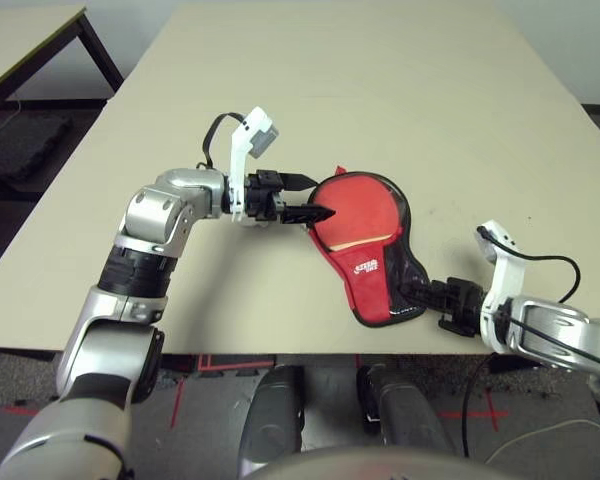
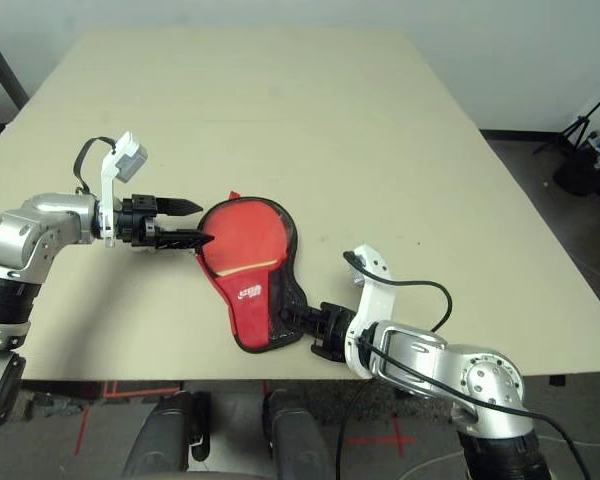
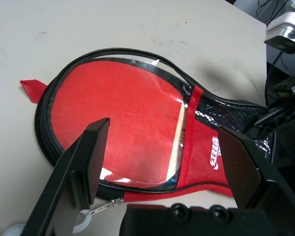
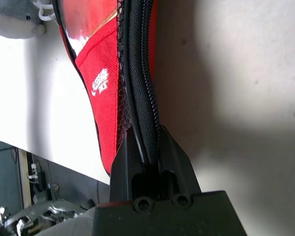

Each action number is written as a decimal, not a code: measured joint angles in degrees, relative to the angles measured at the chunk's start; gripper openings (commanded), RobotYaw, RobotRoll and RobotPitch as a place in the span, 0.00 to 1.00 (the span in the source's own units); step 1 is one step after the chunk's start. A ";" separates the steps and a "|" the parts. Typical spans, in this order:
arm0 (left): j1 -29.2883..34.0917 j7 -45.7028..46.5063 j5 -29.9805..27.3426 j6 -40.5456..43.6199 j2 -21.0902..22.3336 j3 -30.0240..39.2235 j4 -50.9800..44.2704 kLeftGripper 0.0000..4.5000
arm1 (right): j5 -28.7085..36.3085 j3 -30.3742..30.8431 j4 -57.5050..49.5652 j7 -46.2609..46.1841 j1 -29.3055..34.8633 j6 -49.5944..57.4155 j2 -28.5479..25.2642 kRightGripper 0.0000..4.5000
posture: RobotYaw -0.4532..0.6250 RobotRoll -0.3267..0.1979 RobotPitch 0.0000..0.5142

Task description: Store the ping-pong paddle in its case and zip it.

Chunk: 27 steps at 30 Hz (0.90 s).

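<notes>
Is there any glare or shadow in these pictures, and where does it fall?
Left wrist view: small bright glints on the clear window of the case. Right wrist view: the table looks washed out white on one side of the case, with a soft dark shadow on the other. Left eye view: a faint shadow on the table below the left gripper.

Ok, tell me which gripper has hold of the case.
The right gripper: its fingers are shut on the zipper edge near the narrow end of the case. The left gripper stands open.

Pale tabletop (image 1: 280, 90), grey floor (image 2: 390, 450) below, black bin (image 2: 581, 172) beyond its right side.
</notes>
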 measured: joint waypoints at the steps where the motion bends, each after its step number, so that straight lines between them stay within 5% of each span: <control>1: 0.00 -0.10 0.00 -0.02 0.00 -0.01 0.00 1.00 | 0.00 0.57 -0.77 -0.10 0.56 -1.19 -0.24 0.00 | 0.36 0.62 0.28; 25: -0.21 -1.05 0.24 -1.14 -0.16 -0.34 1.75 1.00 | 0.14 6.76 -8.46 0.36 7.20 -14.74 -9.59 0.00 | 0.33 0.62 0.30; 27: -0.21 -1.10 0.24 -1.18 -0.19 -0.34 1.75 1.00 | 0.14 7.07 -8.46 0.49 6.93 -14.84 -10.27 0.17 | 0.33 0.62 0.28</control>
